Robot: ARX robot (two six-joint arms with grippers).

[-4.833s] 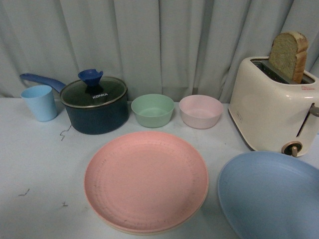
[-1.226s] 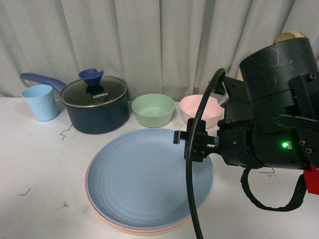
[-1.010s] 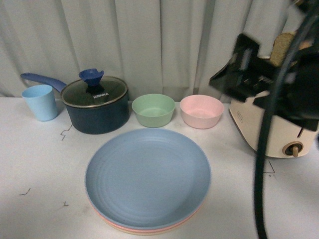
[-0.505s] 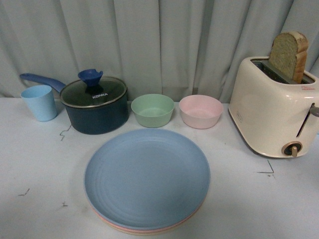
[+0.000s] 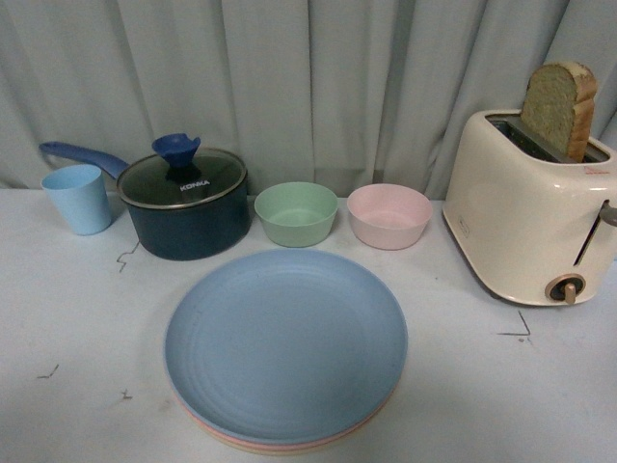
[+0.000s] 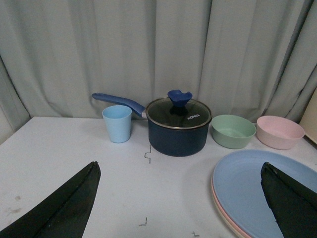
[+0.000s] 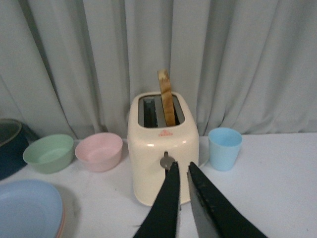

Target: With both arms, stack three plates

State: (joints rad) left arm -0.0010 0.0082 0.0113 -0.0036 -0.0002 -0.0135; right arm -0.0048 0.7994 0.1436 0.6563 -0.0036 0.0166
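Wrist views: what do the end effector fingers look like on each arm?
Both are plain matte black with no markings or cables visible. The left end effector shows two broad wedge-shaped fingers tapering to points at the frame's lower corners. The right end effector shows two long, narrow blade-like fingers tapering to tips. Neither arm appears in the front view.

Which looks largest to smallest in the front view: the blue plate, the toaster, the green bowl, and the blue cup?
1. Blue plate, though it lies nearest the camera.
2. Toaster.
3. Green bowl.
4. Blue cup.
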